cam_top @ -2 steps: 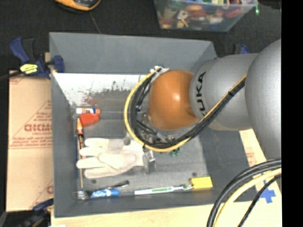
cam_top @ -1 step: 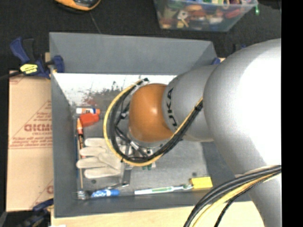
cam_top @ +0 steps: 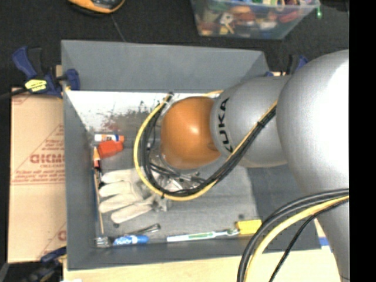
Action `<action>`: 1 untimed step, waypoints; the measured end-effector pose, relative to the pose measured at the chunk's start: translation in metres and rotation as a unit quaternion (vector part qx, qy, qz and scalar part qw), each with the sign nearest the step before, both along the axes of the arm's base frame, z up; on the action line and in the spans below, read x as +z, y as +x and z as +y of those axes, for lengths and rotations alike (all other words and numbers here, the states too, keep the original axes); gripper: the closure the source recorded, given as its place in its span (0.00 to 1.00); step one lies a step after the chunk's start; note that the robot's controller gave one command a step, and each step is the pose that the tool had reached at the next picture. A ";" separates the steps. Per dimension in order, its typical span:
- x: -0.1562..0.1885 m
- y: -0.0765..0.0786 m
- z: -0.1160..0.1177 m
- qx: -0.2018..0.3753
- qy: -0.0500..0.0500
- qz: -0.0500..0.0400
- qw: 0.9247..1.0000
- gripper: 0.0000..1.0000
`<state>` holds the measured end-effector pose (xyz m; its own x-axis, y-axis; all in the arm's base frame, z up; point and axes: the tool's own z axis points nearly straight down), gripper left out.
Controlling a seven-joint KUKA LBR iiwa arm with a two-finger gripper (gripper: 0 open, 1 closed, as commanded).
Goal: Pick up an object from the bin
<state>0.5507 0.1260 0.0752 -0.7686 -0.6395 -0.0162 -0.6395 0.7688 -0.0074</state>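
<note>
My gripper (cam_top: 166, 182) hangs low over the left middle of the bin, mostly hidden under the arm's orange cover. Its lower end is at the right edge of a white glove (cam_top: 119, 195) that lies flat by the left wall. I cannot see whether they touch. An orange blocky thing (cam_top: 110, 148) sits just beyond the glove, with a small white, orange and blue piece (cam_top: 109, 137) behind it.
Along the front wall lie a blue pen (cam_top: 130, 239), a thin white and green stick (cam_top: 197, 236) and a yellow block (cam_top: 249, 225). The arm and its looped cables cover the bin's right and middle.
</note>
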 end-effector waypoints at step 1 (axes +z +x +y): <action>-0.001 0.005 -0.003 0.058 -0.001 0.000 0.998 1.00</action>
